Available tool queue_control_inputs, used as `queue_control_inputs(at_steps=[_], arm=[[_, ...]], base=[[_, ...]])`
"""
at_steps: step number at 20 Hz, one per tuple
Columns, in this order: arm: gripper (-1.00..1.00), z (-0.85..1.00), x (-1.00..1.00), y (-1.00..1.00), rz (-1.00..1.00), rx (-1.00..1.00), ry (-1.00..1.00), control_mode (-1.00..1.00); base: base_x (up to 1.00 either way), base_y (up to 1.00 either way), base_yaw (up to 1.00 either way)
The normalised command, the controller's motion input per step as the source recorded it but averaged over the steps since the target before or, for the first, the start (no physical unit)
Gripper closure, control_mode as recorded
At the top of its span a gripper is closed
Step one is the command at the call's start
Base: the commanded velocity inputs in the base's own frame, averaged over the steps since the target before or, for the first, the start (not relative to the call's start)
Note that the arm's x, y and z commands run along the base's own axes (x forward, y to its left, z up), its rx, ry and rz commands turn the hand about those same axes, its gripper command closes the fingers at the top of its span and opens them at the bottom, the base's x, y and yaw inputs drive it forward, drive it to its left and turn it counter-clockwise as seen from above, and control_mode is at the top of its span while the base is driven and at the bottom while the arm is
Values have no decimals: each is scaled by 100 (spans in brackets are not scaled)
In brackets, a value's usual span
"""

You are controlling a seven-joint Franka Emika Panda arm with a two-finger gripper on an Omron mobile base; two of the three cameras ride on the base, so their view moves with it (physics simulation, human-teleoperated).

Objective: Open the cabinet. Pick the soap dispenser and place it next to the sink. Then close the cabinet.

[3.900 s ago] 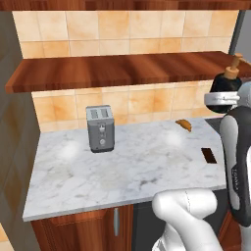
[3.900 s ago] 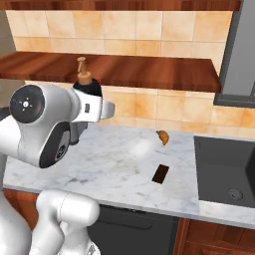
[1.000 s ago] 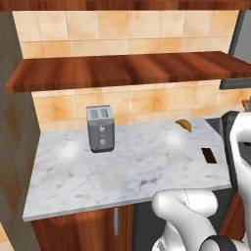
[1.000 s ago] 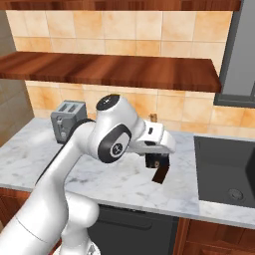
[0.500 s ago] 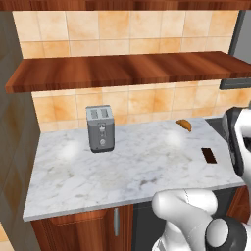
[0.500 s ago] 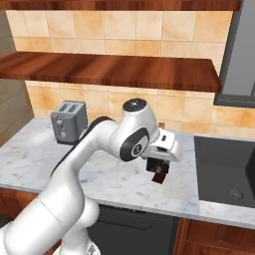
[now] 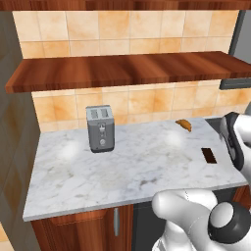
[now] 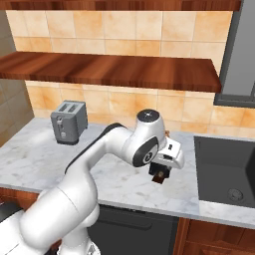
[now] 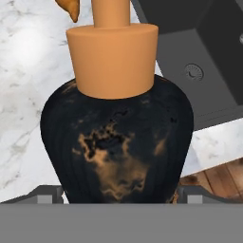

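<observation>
Hand view first, since that's the closest look: the soap dispenser (image 9: 116, 142) is seen right up against the camera, black body with its orange-brown pump top, clamped between the gripper's fingers, which are closed on its sides at the bottom corners. Marble counter (image 9: 23, 95) is seen below it on one side and the dark sink (image 9: 209, 61) on the other, so the bottle is being carried just beside the basin's edge.

From the right base view, the gripper (image 8: 160, 172) is seen low over the counter, between the flat dark brown rectangle it partly covers and the sink (image 8: 224, 169). A few seconds ago the bottle was still being held up by the cabinet shelf; over the last second it's been swung across and lowered toward the sink side.

So the pick looks done and the placing is nearly there, probably just a set-down and release left.

Farther back, the toaster (image 8: 68, 121) and croissant (image 7: 184, 125) are seen untouched, and the lower cabinet (image 8: 114, 69) door is closed.
</observation>
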Motion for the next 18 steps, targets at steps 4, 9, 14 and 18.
queue_control_inputs(at_steps=[4, 9, 14, 18], arm=[[100, -20, 26, -12, 0, 0, 0, -100], [100, -31, 21, -17, 0, 0, 0, -100], [100, -27, 9, -14, 0, 0, 0, -100], [100, -20, 4, -17, 0, 0, 0, -100]], base=[[0, 0, 0], [0, 0, 0], [0, 0, 0], [0, 0, 0]])
